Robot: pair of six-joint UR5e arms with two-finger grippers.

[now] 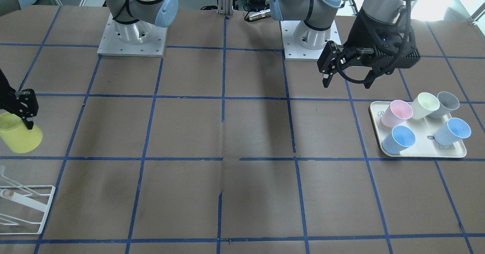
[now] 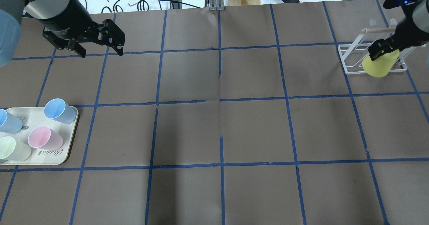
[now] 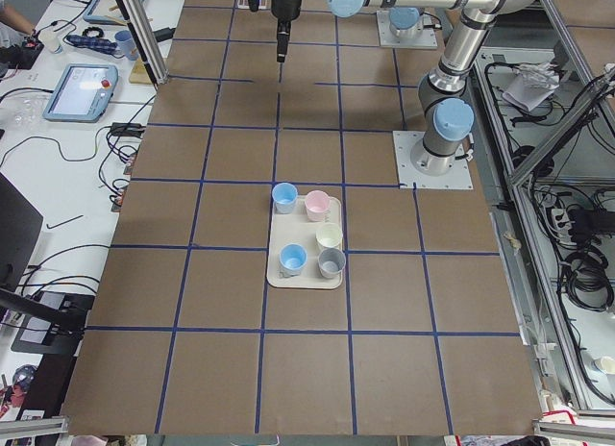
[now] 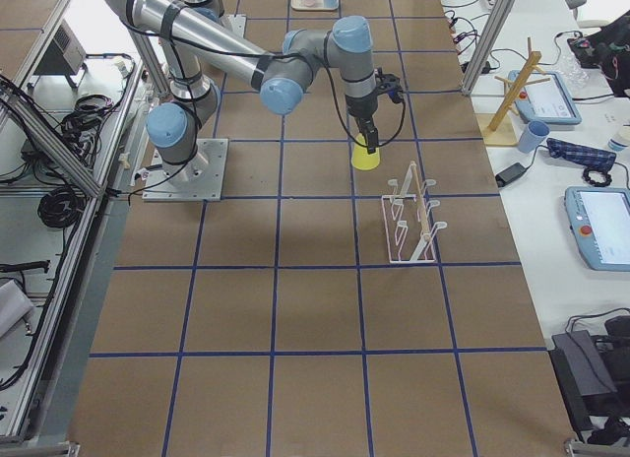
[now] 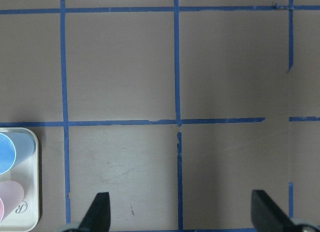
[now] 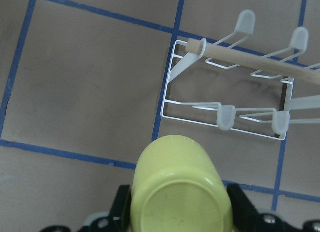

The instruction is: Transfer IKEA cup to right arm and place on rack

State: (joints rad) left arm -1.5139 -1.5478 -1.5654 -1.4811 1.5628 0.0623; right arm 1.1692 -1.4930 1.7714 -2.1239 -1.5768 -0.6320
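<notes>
The yellow IKEA cup [image 2: 379, 66] is held in my right gripper [image 2: 382, 53], which is shut on its sides. In the right wrist view the cup [image 6: 177, 192] shows its closed base to the camera, between the two fingers [image 6: 239, 207]. It hangs just above and beside the near edge of the white wire rack [image 2: 352, 55], which also shows in the right wrist view [image 6: 225, 114] and at the front view's left edge [image 1: 26, 204]. My left gripper [image 2: 100, 53] is open and empty, high over the table beyond the tray; the left wrist view shows its gripper [image 5: 180, 202] over bare table.
A cream tray [image 2: 50, 159] on the left side holds pink, cream, grey and two blue cups standing upright; the front view shows the tray [image 1: 420, 152] too. The rack has a wooden rod [image 6: 250, 59] and upturned prongs. Blue tape lines grid the brown table.
</notes>
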